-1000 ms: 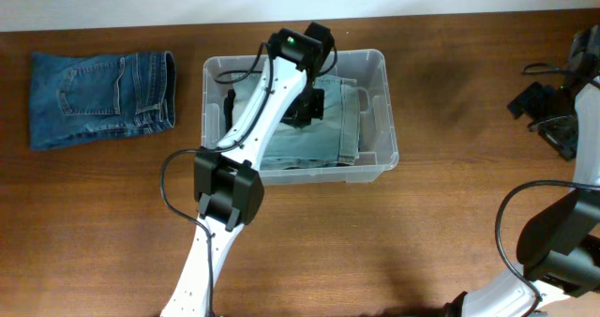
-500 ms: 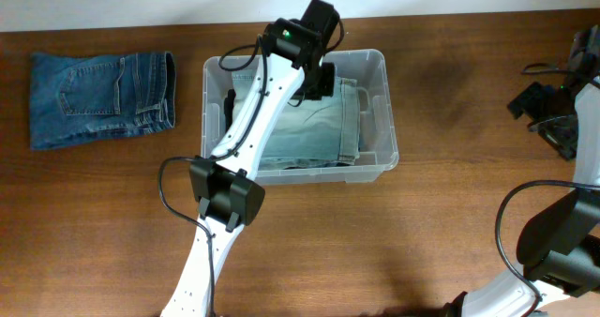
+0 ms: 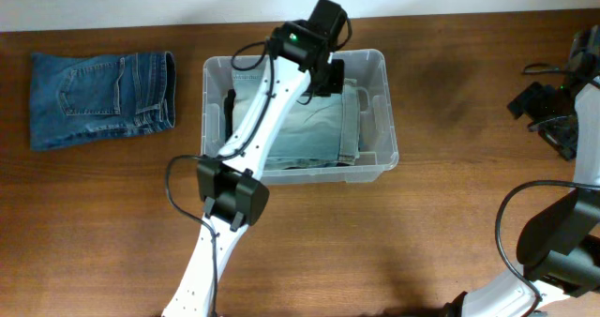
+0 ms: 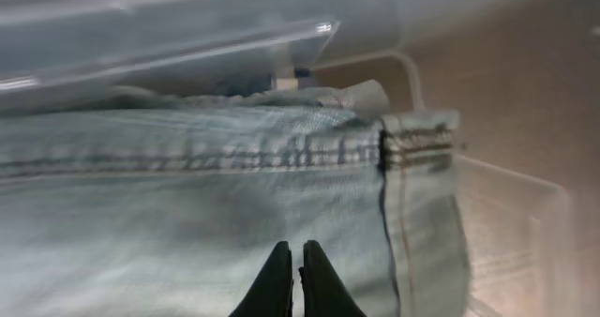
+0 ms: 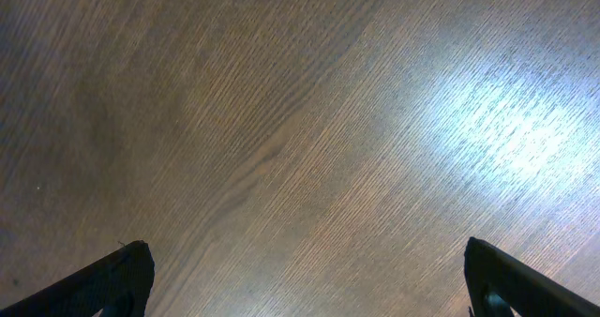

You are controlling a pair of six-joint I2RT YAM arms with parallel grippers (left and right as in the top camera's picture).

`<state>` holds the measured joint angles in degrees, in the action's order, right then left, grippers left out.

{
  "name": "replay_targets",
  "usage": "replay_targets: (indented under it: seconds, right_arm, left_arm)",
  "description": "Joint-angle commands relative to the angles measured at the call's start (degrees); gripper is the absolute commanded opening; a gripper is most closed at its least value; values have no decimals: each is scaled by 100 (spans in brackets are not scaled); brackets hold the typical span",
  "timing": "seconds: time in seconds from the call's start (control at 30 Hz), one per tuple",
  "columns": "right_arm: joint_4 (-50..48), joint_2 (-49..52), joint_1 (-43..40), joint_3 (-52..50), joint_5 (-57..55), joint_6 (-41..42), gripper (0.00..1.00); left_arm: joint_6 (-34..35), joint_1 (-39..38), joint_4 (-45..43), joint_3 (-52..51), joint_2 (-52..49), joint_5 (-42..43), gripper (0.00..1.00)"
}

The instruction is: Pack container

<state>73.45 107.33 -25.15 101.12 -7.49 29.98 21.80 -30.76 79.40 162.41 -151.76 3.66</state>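
The clear plastic container (image 3: 386,111) stands at the middle back of the table. Folded light-blue jeans (image 3: 323,129) lie inside it; they also fill the left wrist view (image 4: 187,186), with the container's wall (image 4: 187,36) behind them. My left gripper (image 3: 325,76) hangs over the jeans near the container's back wall. Its fingers (image 4: 291,261) are shut with nothing between them, just above the denim. My right gripper (image 3: 548,111) is at the far right edge of the table. Its fingers (image 5: 305,270) are wide open over bare wood.
A folded pair of dark-blue jeans (image 3: 98,97) lies on the table at the far left. The wooden table (image 3: 422,242) runs around the container. A pale wall edge borders the back of the table.
My left gripper has moved from the middle of the jeans toward the container's back wall and a little to the right. The right arm has not moved.
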Motion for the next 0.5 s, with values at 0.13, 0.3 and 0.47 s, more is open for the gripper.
replay_targets:
  seconds: [0.13,0.3,0.47]
  right_arm:
    - [2,9,0,-11,-70,55,98]
    - [2,9,0,-11,-70,55,98]
    - [2,9,0,-11,-70,55,98]
  left_arm:
    - [-116,-72,15,-81,-396,149,6]
    - [-243,-85,-31,-85,-433,144,7]
    - [-245,-42,560,673,-411,144,7]
